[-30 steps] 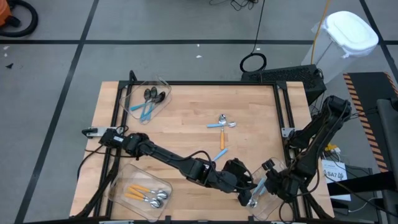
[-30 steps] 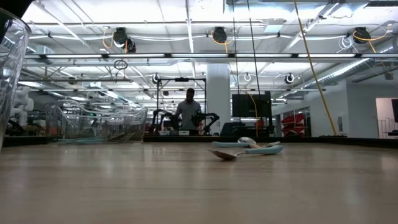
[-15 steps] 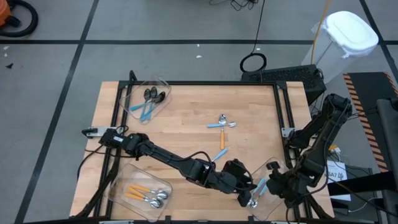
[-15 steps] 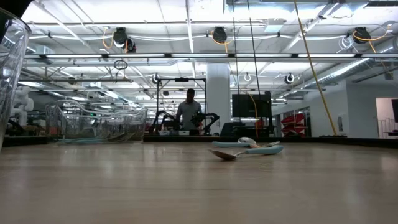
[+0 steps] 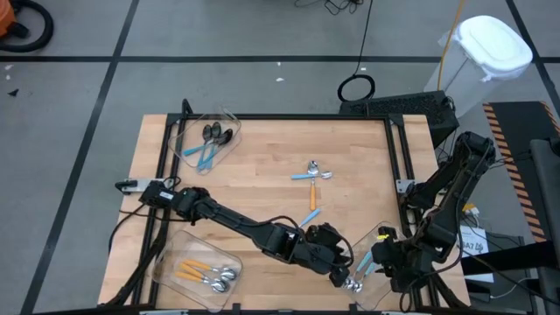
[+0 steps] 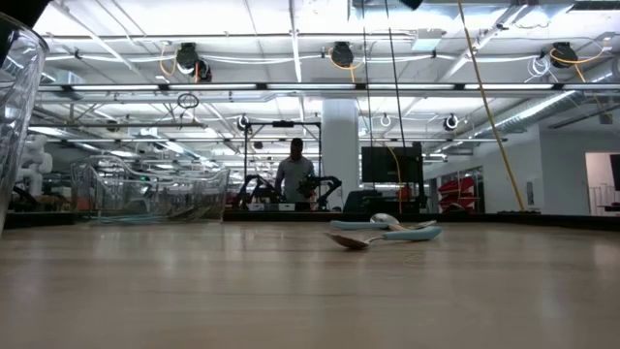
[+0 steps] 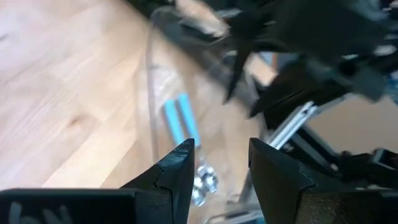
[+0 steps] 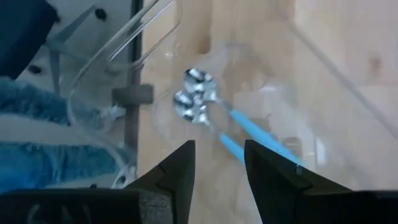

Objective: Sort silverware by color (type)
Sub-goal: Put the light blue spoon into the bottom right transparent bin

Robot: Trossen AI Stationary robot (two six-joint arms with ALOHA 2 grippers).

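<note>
Left tool (image 5: 337, 278) above table; clear bin (image 5: 382, 234) blurs 2 blue-handled spoons (image 8: 214, 118).

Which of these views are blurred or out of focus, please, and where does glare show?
Left wrist view: motion-smeared, though the blue-handled spoons in the clear bin can still be made out. Right wrist view: soft, with bright glints on the silver spoon bowls. Low view: nearest tabletop out of focus, ceiling lights glaring. High view: evenly lit and sharp.
</note>
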